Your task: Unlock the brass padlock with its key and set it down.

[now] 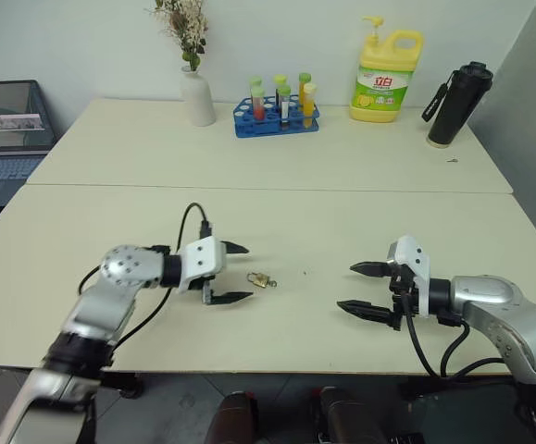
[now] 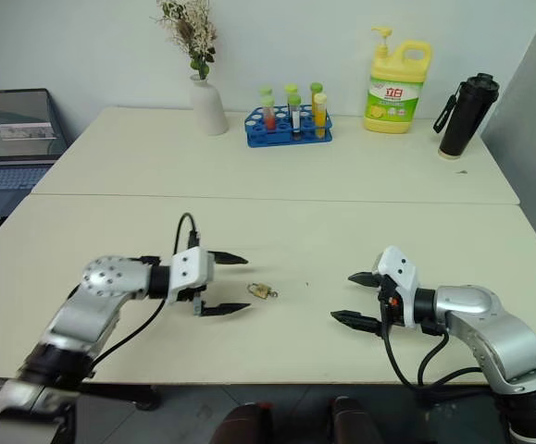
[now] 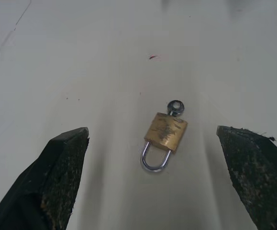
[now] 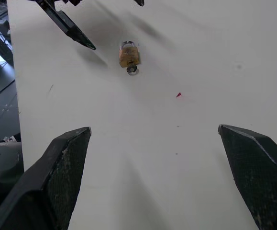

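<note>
We see the brass padlock (image 1: pixel 261 279) lying flat on the desk (image 1: pixel 342 213), in the front half of it and a little left of the middle, well back from the front edge. The key (image 3: pixel 175 107) sits in the bottom of the lock body, its round silvery head sticking out on the side away from the shackle, which reads as closed in the left wrist view. Nothing touches the lock.

The left gripper (image 1: pixel 231 273) hangs low over the desk just beside the padlock, pointing at it from the left, with its jaws wide apart and empty; in its wrist view the lock lies between the two black fingers (image 3: pixel 57 177) but ahead of their tips. The right gripper (image 1: pixel 362 288) hovers near the front edge on the right, well apart from the padlock, jaws likewise spread wide and holding nothing.

Along the far edge stand a white vase (image 1: pixel 196 95), a blue tube rack (image 1: pixel 276 118), a yellow soap bottle (image 1: pixel 386 78) and a black flask (image 1: pixel 456 104).
</note>
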### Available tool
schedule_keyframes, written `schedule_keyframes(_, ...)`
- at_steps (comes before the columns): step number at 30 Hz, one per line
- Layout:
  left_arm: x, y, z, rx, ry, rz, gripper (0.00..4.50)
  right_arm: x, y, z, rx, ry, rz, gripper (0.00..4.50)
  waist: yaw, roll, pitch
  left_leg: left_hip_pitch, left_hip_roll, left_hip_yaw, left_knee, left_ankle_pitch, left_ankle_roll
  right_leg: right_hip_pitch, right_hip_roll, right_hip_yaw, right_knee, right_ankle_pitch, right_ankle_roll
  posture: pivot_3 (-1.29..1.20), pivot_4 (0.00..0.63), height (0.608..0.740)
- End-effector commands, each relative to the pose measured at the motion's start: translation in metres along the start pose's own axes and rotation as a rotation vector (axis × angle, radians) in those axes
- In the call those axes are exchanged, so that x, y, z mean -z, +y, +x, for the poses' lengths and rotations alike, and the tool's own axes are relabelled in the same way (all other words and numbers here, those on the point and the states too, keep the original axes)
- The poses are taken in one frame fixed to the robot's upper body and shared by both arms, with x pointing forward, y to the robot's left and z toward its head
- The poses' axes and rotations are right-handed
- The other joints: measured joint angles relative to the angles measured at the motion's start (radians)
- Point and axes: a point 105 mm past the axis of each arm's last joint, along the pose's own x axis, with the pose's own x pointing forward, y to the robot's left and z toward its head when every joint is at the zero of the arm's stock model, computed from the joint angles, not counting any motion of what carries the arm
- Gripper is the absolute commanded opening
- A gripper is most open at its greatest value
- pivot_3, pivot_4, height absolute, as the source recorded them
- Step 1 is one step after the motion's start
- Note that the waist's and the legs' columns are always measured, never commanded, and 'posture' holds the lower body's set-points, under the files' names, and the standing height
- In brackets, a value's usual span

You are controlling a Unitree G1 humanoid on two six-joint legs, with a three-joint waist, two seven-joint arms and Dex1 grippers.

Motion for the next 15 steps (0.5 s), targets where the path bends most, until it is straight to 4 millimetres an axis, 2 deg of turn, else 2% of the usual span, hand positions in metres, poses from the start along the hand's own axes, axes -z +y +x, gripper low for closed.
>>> schedule_keyframes(1,0.006,0.004,0.007,0.047,0.022,0.046,4.5,-0.009,0.002,-0.006,0.037,-0.01,-0.003,4.47,-0.002,0.0,0.0,0.0,0.0,0.0,0.0,0.0,0.0,0.0,0.0,0.0,0.0,0.0,0.0,0.0,0.15,0.74)
schedule_keyframes(5,0.013,0.005,0.015,0.081,0.029,0.057,4.5,-0.009,0.008,-0.007,0.031,0.003,0.019,4.47,-0.007,0.0,0.0,0.0,0.001,0.001,0.0,0.0,0.0,-0.001,0.001,0.001,0.0,0.0,0.0,0.0,0.15,0.74)
schedule_keyframes(13,0.021,0.002,0.018,0.146,0.041,0.063,4.5,-0.011,0.012,-0.008,0.035,0.008,0.034,4.47,-0.006,0.0,0.0,0.0,0.001,0.0,0.0,0.0,0.0,0.0,0.001,0.0,0.0,0.0,0.0,0.0,0.15,0.74)
schedule_keyframes(15,0.022,0.0,0.017,0.174,0.048,0.061,4.1,-0.012,0.013,-0.009,0.035,0.008,0.037,4.5,-0.006,0.0,0.0,0.0,0.0,0.0,0.0,0.0,0.0,0.0,0.001,0.0,0.0,0.0,0.0,0.0,0.15,0.74)
